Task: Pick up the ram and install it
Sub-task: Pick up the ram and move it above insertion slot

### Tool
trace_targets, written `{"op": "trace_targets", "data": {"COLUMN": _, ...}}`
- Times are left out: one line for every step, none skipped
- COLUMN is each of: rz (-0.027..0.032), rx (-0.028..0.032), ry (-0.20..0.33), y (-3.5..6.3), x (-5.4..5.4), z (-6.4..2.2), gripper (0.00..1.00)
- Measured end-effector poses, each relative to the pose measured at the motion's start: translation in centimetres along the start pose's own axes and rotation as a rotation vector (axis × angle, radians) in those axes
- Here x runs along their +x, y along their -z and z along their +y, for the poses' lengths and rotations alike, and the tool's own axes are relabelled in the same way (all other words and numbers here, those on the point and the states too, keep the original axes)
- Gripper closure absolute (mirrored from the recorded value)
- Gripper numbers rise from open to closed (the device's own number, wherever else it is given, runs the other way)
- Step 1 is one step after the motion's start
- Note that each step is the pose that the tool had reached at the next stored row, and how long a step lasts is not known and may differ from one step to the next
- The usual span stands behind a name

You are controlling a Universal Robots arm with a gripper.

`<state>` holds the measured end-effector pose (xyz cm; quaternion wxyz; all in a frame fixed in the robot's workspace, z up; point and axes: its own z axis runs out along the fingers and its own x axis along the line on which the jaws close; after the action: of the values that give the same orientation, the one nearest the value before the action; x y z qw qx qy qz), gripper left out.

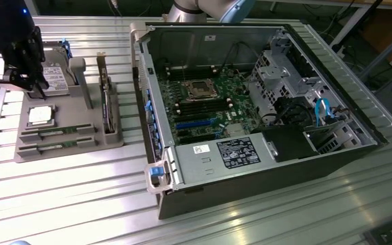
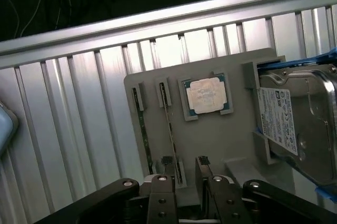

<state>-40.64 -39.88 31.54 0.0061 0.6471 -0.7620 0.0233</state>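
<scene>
1. Pincer (image 2: 184,163) fingers stand apart with nothing clamped between them. In the wrist view the dark fingertips (image 2: 167,162) sit over one end of the tray's stick slots.
2. The ram (image 2: 169,124) is a thin green stick standing on edge in a slot of a grey tray (image 2: 216,139). One end reaches into the gap between the fingertips, close against one finger. Whether they touch cannot be told.
3. In the exterior view the ram (image 1: 56,132) lies in the tray (image 1: 87,145) at the exterior view's left. The pincer (image 1: 38,88) hangs above the tray's far end.
4. A second green stick (image 2: 143,129) lies in the neighbouring slot, parallel to the ram and apart from it. The exterior view shows this second green stick (image 1: 51,147) nearer the tray's front edge.
5. On the ram's other side, a square processor (image 2: 206,95) with a silver lid rests in its own recess in the tray.
6. Past the processor, a hard drive (image 2: 300,124) with a white label sits in the tray.
7. A flat card (image 1: 106,109) stands on edge along the side of the tray facing the computer.
8. The tray rests on a ribbed metal counter (image 1: 80,189).
9. Beside the tray, at the exterior view's right, an open computer case (image 1: 203,46) lies on its side, its motherboard (image 1: 203,102) exposed.
</scene>
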Motion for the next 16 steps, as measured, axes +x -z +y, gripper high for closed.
{"op": "trace_targets", "data": {"rz": 0.0008, "rx": 0.001, "ry": 0.02, "y": 0.0, "x": 0.0, "z": 0.0, "gripper": 0.7}}
{"op": "trace_targets", "data": {"rz": 0.001, "rx": 0.0016, "ry": 0.033, "y": 0.0, "x": 0.0, "z": 0.0, "gripper": 0.7}}
{"op": "trace_targets", "data": {"rz": 0.0012, "rx": 0.0026, "ry": 0.055, "y": -0.01, "x": 0.0, "z": 0.01, "gripper": 0.7}}
{"op": "trace_targets", "data": {"rz": 0.0008, "rx": 0.0036, "ry": 0.078, "y": -0.01, "x": 0.0, "z": 0.02, "gripper": 0.7}}
{"op": "trace_targets", "data": {"rz": 0.0006, "rx": 0.004, "ry": 0.088, "y": -0.01, "x": 0.0, "z": 0.02, "gripper": 0.7}}
{"op": "trace_targets", "data": {"rz": 0.0005, "rx": 0.0041, "ry": 0.089, "y": -0.01, "x": 0.0, "z": 0.01, "gripper": 0.7}}
{"op": "trace_targets", "data": {"rz": 0.0005, "rx": 0.004, "ry": 0.089, "y": -0.01, "x": 0.0, "z": 0.02, "gripper": 0.7}}
{"op": "trace_targets", "data": {"rz": 0.0005, "rx": 0.0041, "ry": 0.089, "y": -0.03, "x": 0.0, "z": 0.02, "gripper": 0.7}}
{"op": "trace_targets", "data": {"rz": 0.0005, "rx": 0.0041, "ry": 0.089, "y": -0.13, "x": 0.0, "z": 0.02, "gripper": 0.7}}
{"op": "trace_targets", "data": {"rz": 0.0005, "rx": 0.004, "ry": 0.089, "y": -0.25, "x": 0.0, "z": 0.03, "gripper": 0.7}}
{"op": "trace_targets", "data": {"rz": 0.0005, "rx": 0.0041, "ry": 0.089, "y": -0.4, "x": 0.0, "z": 0.02, "gripper": 0.7}}
{"op": "trace_targets", "data": {"rz": 0.0005, "rx": 0.0041, "ry": 0.089, "y": -0.52, "x": 0.1, "z": 0.02, "gripper": 0.7}}
{"op": "trace_targets", "data": {"rz": 0.0006, "rx": 0.004, "ry": 0.089, "y": -0.75, "x": 0.3, "z": -0.01, "gripper": 0.7}}
{"op": "trace_targets", "data": {"rz": 0.0004, "rx": 0.0042, "ry": 0.09, "y": -0.86, "x": 0.5, "z": -0.05, "gripper": 0.7}}
{"op": "trace_targets", "data": {"rz": 0.0004, "rx": 0.0042, "ry": 0.09, "y": -0.93, "x": 0.8, "z": -0.1, "gripper": 0.7}}
{"op": "trace_targets", "data": {"rz": 0.0006, "rx": 0.0041, "ry": 0.09, "y": -0.99, "x": 1.2, "z": -0.16, "gripper": 0.7}}
